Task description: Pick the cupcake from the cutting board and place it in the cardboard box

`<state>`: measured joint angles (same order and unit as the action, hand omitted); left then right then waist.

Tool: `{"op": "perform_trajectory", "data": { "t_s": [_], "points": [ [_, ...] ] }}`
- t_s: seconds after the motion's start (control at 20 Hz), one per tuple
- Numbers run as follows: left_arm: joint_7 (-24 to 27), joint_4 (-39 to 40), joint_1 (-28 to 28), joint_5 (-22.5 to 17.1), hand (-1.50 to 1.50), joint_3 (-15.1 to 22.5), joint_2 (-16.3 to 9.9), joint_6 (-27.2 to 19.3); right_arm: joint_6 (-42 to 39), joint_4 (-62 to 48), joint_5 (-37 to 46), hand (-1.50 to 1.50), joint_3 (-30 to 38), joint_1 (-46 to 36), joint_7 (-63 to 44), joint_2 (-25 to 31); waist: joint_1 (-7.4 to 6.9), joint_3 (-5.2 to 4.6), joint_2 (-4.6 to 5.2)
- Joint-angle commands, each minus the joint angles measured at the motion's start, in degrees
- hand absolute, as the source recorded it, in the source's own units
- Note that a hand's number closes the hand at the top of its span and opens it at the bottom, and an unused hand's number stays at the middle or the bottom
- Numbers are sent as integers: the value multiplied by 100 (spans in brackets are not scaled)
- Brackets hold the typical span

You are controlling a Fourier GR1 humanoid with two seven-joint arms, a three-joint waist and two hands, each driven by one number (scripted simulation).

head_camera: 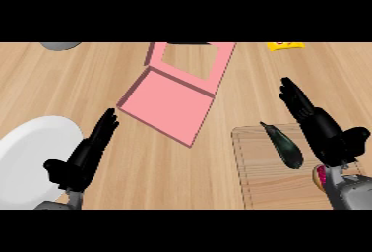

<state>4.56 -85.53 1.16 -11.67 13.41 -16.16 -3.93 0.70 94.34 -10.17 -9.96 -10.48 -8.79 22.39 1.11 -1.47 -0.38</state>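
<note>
Over slatted wooden cutting board (pixel 270 170), right hand (pixel 330 140), fingers straight; round cupcake (pixel 318 176) perhaps beneath wrist.

Left hand (pixel 83 152) shows at lower left, fingers straight and pointing up. Right hand (pixel 323 130) shows at right, fingers extended, thumb apart.

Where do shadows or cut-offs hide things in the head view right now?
Head view: lighting is even, with no glare. The right hand and forearm cover most of the cupcake, only a sliver showing on the cutting board. The pink box casts just a thin shadow. A yellow item is cut off at the top.
</note>
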Motion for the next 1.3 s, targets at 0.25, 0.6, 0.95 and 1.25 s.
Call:
{"op": "perform_trajectory", "data": {
  "t_s": [0.25, 0.6, 0.95, 1.25],
  "points": [
    [329, -262, 427, 729, 0, -593, -1088, -126, 981, 1195, 147, -150, 2518, 422, 219, 1349, 789, 158, -257],
    [-36, -585, 599, 593, 0, -468, -1214, 301, 244, 1435, 572, -150, 3731, 3167, 1534, 1864, 412, 158, -61],
    [-224, -541, 1072, 651, 0, -384, -1115, 566, -198, 2060, 1544, -150, 3881, 3997, 1825, 2053, 37, 143, 21],
    [-108, -491, 941, 902, 0, -116, -783, 374, -1044, 2531, 2352, -150, 3550, 4620, 897, 2784, -32, 137, 43]
  ]
}}
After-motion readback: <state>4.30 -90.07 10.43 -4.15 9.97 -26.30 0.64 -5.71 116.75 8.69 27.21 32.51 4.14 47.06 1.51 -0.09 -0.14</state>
